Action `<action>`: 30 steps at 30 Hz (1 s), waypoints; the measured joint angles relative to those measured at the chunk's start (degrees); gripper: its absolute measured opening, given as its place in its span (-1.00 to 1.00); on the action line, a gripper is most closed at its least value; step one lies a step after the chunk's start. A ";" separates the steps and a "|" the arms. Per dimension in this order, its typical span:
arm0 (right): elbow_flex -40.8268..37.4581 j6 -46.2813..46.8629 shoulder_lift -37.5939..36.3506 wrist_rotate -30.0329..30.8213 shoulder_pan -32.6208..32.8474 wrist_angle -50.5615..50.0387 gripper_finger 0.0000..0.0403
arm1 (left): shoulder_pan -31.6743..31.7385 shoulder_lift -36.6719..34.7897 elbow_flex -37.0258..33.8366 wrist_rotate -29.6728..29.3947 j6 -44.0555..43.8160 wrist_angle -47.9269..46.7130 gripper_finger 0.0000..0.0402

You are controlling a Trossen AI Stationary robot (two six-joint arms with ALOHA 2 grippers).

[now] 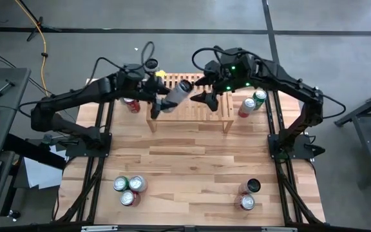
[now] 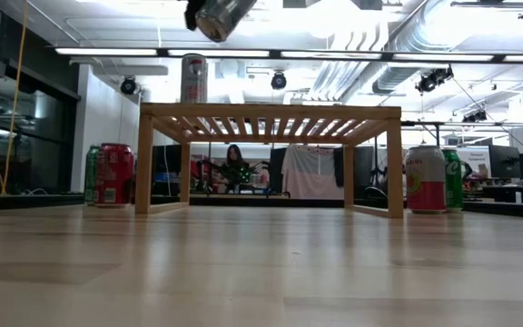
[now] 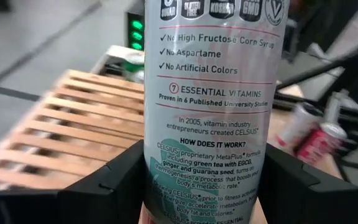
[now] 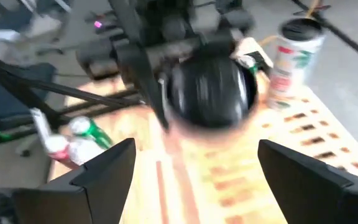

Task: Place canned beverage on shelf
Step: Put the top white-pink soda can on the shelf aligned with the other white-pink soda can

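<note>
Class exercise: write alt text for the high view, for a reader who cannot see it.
Seen from above, the left gripper holds a tall pale can tilted over the slatted wooden shelf at the table's far side, while the right gripper hangs open just beside the can's top. More cans stand beside the shelf and in two clusters near the table's front edge.

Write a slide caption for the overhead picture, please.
Left gripper holds a white can tilted above the wooden shelf; the right gripper stands open beside it.
</note>
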 joint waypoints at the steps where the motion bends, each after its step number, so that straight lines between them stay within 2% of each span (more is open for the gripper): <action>1: -0.12 -0.60 -0.48 1.33 -0.16 -0.92 0.61 | 0.08 -0.88 0.00 -1.48 0.14 0.03 0.11; 6: -0.39 -1.68 -1.67 4.54 -0.73 -5.23 0.61 | 0.00 -6.72 -4.85 -3.75 -0.62 6.77 0.11; 9: -1.07 -1.73 -1.63 4.47 -0.50 -5.60 0.61 | 0.00 -11.23 -12.44 -3.60 -5.34 17.48 0.11; 13: -6.62 -2.16 -1.66 4.26 -0.24 -0.88 0.62 | -0.26 -15.94 -24.64 -3.61 -13.96 33.71 0.11; 15: -10.71 -1.91 -1.68 2.59 -0.28 5.28 0.62 | -0.77 -17.24 -29.53 -3.66 -17.63 41.42 0.11; 18: -17.33 0.95 -1.68 -2.97 -0.71 20.54 0.62 | -1.31 -18.41 -33.56 -4.54 -20.27 48.50 0.11; 22: -24.90 7.77 -1.70 -7.16 -1.33 45.86 0.62 | -1.75 -18.29 -34.38 -5.07 -20.85 49.54 0.11; 24: -27.23 11.45 -1.70 -8.36 -1.58 54.07 0.62 | -1.93 -17.97 -34.38 -4.92 -20.83 49.65 0.11; 26: -28.10 13.15 -1.71 -8.70 -1.61 58.23 0.62 | -2.03 -17.61 -34.38 -4.62 -20.81 49.75 0.11; 30: -28.33 12.47 -1.61 -8.08 -0.72 57.80 0.62 | -2.03 -16.30 -34.38 -2.69 -20.82 50.37 0.11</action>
